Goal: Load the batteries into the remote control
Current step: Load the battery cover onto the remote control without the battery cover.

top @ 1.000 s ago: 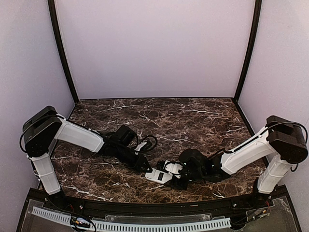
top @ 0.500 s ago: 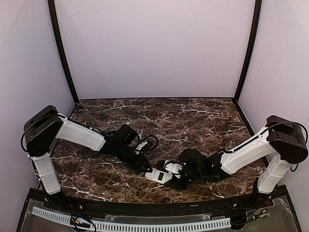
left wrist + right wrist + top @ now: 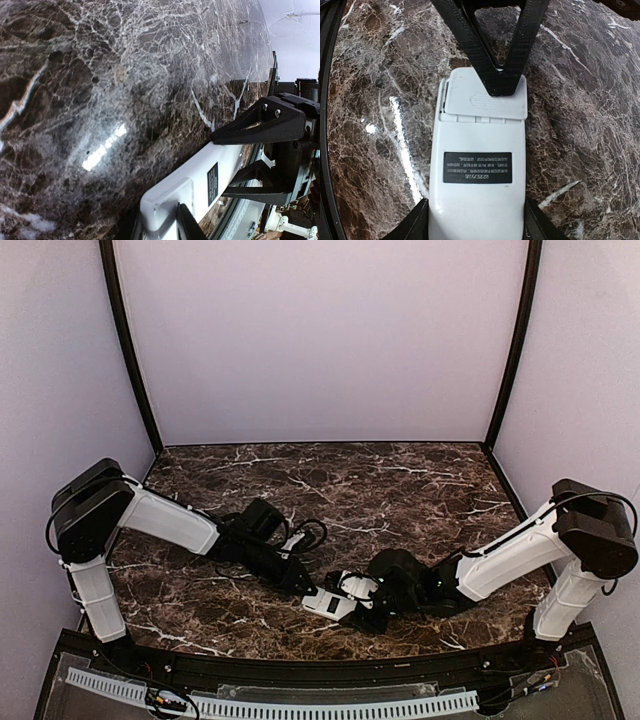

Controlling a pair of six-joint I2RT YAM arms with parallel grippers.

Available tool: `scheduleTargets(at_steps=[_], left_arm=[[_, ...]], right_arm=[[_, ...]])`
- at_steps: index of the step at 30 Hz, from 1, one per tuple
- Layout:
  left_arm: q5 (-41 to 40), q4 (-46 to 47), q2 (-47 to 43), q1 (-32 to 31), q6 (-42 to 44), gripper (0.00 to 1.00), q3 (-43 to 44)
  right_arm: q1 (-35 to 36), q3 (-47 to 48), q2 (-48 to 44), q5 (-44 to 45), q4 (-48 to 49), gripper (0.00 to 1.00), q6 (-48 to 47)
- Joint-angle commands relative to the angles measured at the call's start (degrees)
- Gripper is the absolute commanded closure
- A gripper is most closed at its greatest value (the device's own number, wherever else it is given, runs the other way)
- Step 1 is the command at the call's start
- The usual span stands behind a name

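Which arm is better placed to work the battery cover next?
Left. The left gripper has its tip resting on the battery cover at one end of the remote control. The right gripper grips the opposite end by its sides, likely steadying it.

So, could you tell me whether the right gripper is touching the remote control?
Touching. In the right wrist view the right gripper has a finger flush against each long side of the remote control, no gap showing.
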Motion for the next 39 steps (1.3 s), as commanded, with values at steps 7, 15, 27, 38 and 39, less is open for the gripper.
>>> scheduleTargets(at_steps=[7, 15, 27, 38, 39], left_arm=[[-2.1, -1.7, 3.3, -3.5, 0.7, 0.77, -2.5], [-2.5, -1.6, 0.8, -4.1, 0.3, 0.72, -4.9], [-3.2, 1.0, -0.7, -4.4, -3.0, 0.73, -7.4], [-3.7, 3.4, -1.3, -5.2, -6.4, 0.73, -8.9], [-3.8, 4.0, -1.4, -5.2, -6.7, 0.73, -9.4]], right_arm=[[-0.5, -0.1, 1.6, 6.6, 3.3, 1.00, 0.6], [-0.5, 0.2, 1.4, 8.8, 2.7, 1.00, 2.0], [-0.5, 0.6, 1.6, 10.8, 2.4, 1.00, 5.1], [-0.4, 2.1, 2.9, 13.3, 1.1, 1.00, 7.3], [-0.3, 2.1, 2.7, 13.4, 1.0, 1.00, 7.4]])
